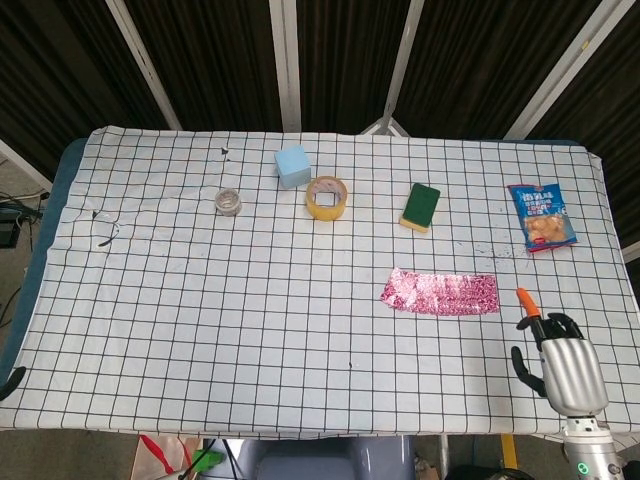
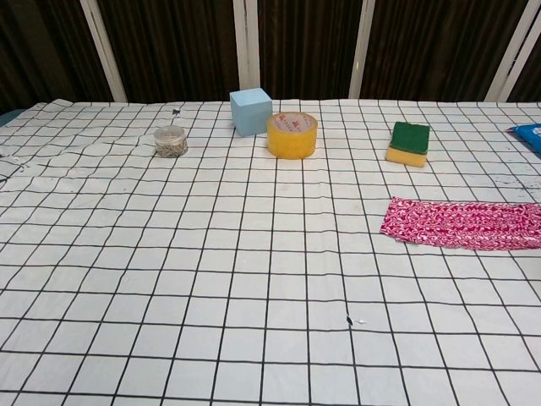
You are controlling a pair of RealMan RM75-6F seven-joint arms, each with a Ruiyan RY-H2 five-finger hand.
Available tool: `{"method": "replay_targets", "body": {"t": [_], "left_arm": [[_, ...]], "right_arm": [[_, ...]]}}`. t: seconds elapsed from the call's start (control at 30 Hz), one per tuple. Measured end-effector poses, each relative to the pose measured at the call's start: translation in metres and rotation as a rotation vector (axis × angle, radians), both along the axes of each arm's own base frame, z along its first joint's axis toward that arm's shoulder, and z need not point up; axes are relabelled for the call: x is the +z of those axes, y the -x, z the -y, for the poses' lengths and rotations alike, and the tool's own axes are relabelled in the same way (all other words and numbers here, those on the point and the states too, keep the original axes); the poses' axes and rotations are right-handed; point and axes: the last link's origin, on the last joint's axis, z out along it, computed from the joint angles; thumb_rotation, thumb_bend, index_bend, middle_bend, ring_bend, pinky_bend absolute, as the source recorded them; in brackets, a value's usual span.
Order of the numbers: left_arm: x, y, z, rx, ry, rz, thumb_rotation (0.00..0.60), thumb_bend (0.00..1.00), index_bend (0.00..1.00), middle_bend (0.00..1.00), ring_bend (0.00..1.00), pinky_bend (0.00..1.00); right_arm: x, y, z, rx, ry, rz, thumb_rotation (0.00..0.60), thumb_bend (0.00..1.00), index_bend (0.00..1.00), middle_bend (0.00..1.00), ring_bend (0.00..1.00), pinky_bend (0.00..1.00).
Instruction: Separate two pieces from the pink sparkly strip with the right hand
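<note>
The pink sparkly strip lies flat on the checked cloth, right of centre; the chest view shows the strip running off toward the right edge. My right hand hovers at the table's near right corner, apart from the strip's right end and nearer to me. It holds nothing: an orange-tipped finger points forward and the thumb sticks out to the left. The chest view does not show this hand. My left hand barely shows, at the left edge of the head view.
Along the back stand a light-blue cube, a yellow tape roll, a small clear jar and a green-and-yellow sponge. A blue snack bag lies far right. A dark sliver shows at the left edge.
</note>
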Motion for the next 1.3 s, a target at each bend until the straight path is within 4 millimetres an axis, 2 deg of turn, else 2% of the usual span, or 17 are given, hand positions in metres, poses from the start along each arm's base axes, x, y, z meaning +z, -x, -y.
{"method": "replay_targets", "body": {"t": [0.13, 0.3, 0.77, 1.3], "left_arm": [[0.001, 0.001, -0.001, 0.005, -0.001, 0.002, 0.6, 0.32, 0.16, 0.0, 0.0, 0.1], [0.0, 0.001, -0.002, 0.005, 0.001, 0.003, 0.6, 0.32, 0.16, 0.0, 0.0, 0.1], [-0.001, 0.002, -0.004, 0.013, 0.007, -0.002, 0.6, 0.32, 0.16, 0.0, 0.0, 0.1], [-0.003, 0.004, -0.011, 0.036, 0.017, -0.011, 0.6, 0.32, 0.16, 0.0, 0.0, 0.1]], "right_arm": [[-0.006, -0.005, 0.005, 0.015, 0.002, -0.019, 0.6, 0.52, 0.1, 0.73, 0.67, 0.52], [-0.02, -0.013, 0.016, 0.027, -0.02, -0.013, 0.6, 0.64, 0.12, 0.81, 0.71, 0.54], [-0.061, -0.02, 0.049, 0.016, -0.174, -0.152, 0.6, 0.68, 0.13, 0.82, 0.72, 0.54], [-0.106, -0.039, 0.082, -0.04, -0.339, -0.191, 0.6, 0.69, 0.13, 0.82, 0.72, 0.54]]}}
